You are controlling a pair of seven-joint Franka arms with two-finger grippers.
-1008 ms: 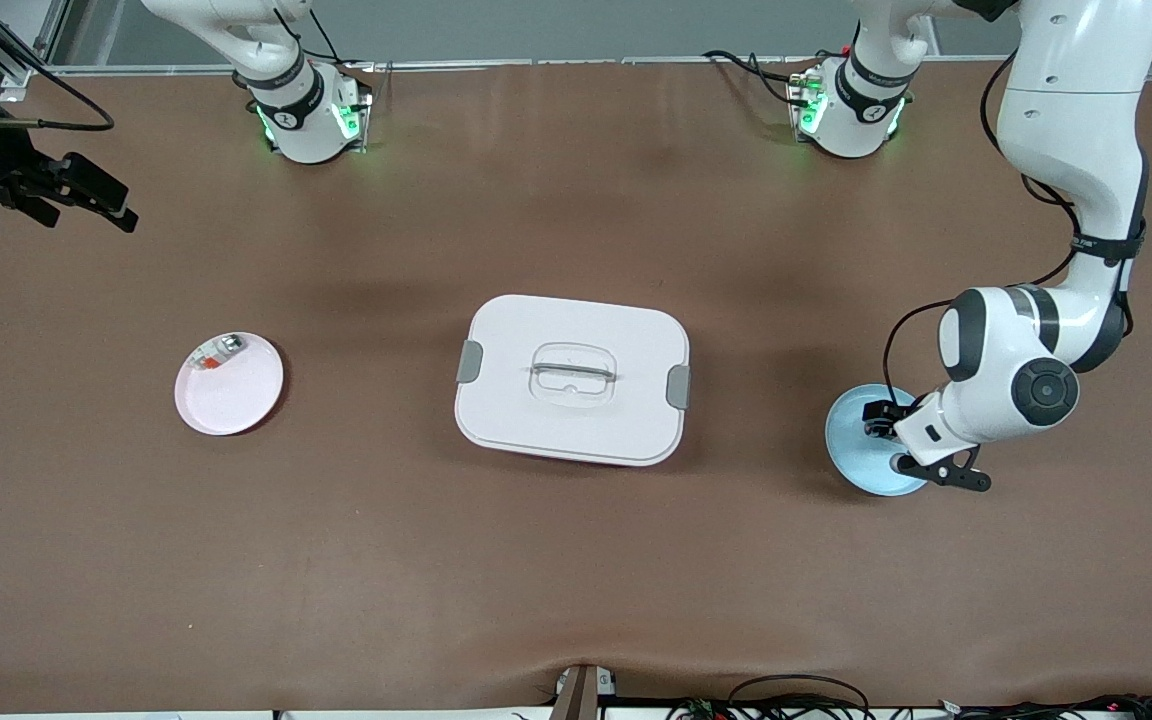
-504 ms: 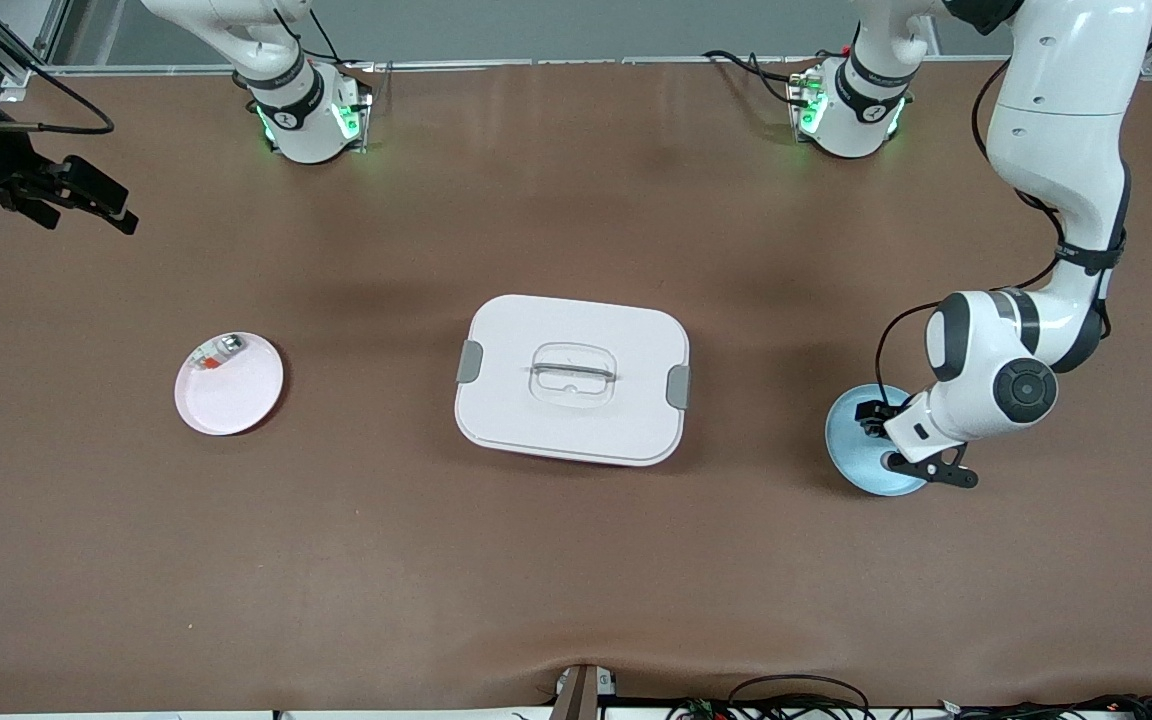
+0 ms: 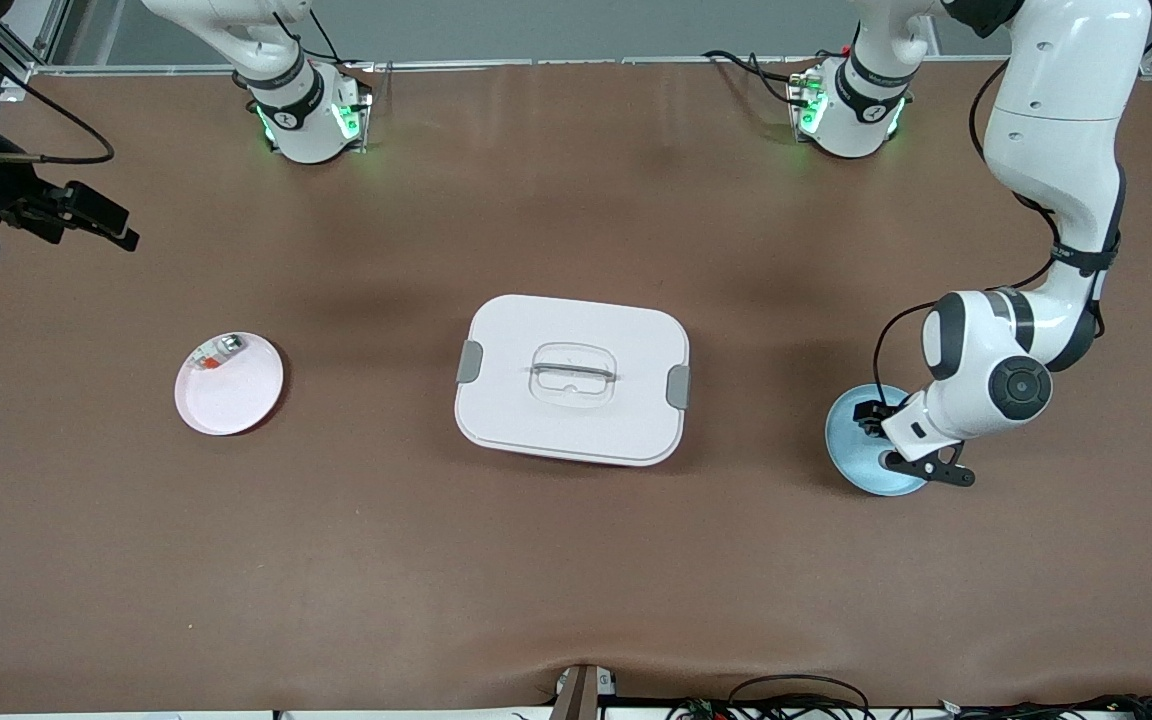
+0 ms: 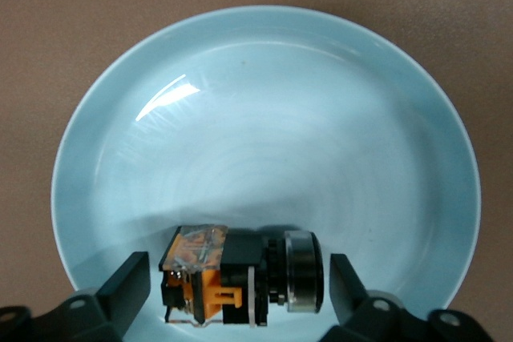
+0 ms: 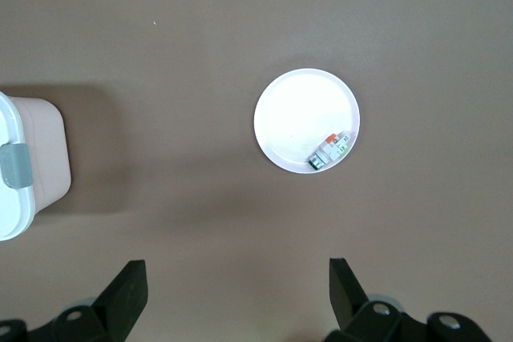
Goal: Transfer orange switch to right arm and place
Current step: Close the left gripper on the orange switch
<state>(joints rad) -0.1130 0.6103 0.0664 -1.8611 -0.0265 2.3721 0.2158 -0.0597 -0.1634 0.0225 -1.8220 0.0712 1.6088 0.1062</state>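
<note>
Orange switch [image 4: 240,282] lies on its side in the light blue plate [image 3: 851,460] at the left arm's end of the table, about 3 o'clock from the white lidded box [image 3: 572,380] in the front view. In the left wrist view the switch sits near the plate's rim at roughly 6 o'clock on the plate face, long axis running straight from one fingertip to the other, orange-and-black block end toward one finger [image 4: 128,286], round metal-ringed end toward the other. Left gripper [image 4: 239,294] is low over the plate, jaws apart and straddling the switch, a small gap showing on each side, no contact seen. Right gripper [image 3: 86,212] waits up in the air over the right arm's end of the table, jaws spread wide, nothing between them. Pink plate [image 3: 229,384] at about 9 o'clock from the box holds a small silver-and-clear part with red mark [image 3: 216,353] near its rim.
</note>
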